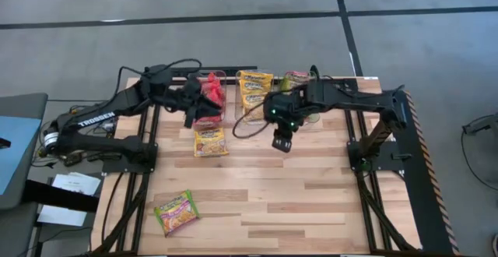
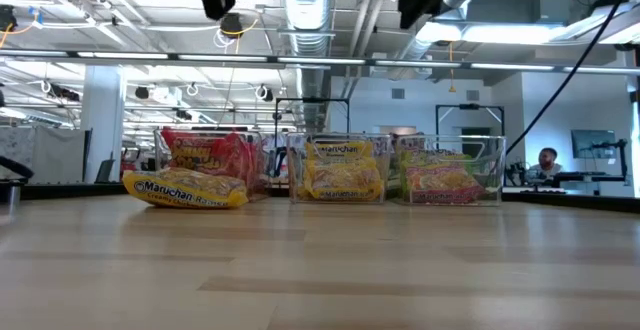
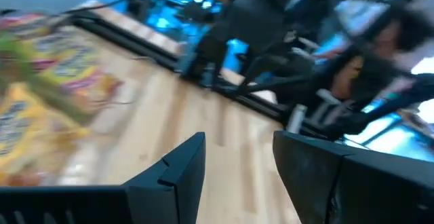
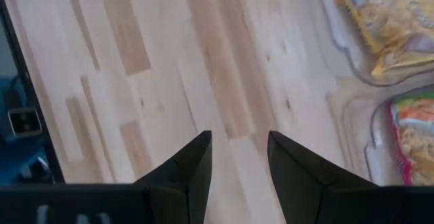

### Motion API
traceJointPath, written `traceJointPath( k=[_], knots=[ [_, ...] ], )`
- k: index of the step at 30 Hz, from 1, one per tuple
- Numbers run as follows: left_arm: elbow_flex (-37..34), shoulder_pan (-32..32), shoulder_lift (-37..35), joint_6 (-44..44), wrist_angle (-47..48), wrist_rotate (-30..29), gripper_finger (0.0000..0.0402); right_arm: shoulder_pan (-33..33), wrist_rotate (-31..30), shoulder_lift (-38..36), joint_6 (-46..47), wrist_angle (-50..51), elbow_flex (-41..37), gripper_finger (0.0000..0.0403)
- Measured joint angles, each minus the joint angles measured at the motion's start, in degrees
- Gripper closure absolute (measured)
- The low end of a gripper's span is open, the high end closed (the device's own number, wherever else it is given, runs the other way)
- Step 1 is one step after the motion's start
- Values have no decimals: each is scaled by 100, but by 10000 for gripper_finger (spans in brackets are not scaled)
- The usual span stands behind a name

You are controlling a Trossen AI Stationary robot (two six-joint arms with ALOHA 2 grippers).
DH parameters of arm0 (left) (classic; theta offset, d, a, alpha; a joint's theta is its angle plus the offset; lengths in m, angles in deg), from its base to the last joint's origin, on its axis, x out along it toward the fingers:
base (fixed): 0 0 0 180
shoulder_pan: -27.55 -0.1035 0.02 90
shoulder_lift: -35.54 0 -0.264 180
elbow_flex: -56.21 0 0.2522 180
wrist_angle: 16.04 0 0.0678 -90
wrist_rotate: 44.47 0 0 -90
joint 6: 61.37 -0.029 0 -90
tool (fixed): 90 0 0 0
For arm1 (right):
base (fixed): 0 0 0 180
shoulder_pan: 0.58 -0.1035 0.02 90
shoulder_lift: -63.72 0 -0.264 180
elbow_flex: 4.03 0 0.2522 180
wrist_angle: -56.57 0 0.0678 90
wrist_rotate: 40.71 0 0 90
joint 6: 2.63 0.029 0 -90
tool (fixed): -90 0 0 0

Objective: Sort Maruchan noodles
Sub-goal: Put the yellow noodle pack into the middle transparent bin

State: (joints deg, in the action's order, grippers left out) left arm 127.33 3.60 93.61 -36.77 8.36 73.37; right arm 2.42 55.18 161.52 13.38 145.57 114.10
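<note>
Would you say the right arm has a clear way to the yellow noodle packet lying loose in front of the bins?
Probably yes: the right gripper hangs open and empty, with only bare table between it and the yellow packet.

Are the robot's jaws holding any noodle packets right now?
No. The left gripper and the right gripper both have open jaws with only the bare wooden table showing between them. Nothing is held.

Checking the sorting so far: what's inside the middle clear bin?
The middle bin holds yellow Maruchan packets, stacked; the high view shows about three. In the low view one yellow face fills the front. The right arm covers part of the bin, so an exact count is hidden.
</note>
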Motion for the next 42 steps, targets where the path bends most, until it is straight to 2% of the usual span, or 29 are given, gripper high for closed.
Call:
traceJointPath(
  k=[3,10,16,19,25,35,42],
  knots=[
    [9,380,-118,252,-91,-64,242,-265,-112,0,-117,-33,-212,236],
    [9,1082,-542,584,-148,-896,242,-536,86,3,83,-273,-726,236],
    [9,1429,-892,674,-140,-1038,242,-566,507,4,63,-851,-955,236],
    [9,1541,-1049,776,-133,-1045,242,-554,532,2,56,-1099,-964,236],
    [9,1780,-1364,911,-107,-1010,242,-548,538,2,-133,-1996,-964,236],
    [9,2018,-1887,825,6,-1042,242,-539,477,119,-1119,-3818,-958,235],
    [9,2016,-1924,822,198,-1054,242,-350,468,352,-1086,-5177,-935,195]
  ],
)
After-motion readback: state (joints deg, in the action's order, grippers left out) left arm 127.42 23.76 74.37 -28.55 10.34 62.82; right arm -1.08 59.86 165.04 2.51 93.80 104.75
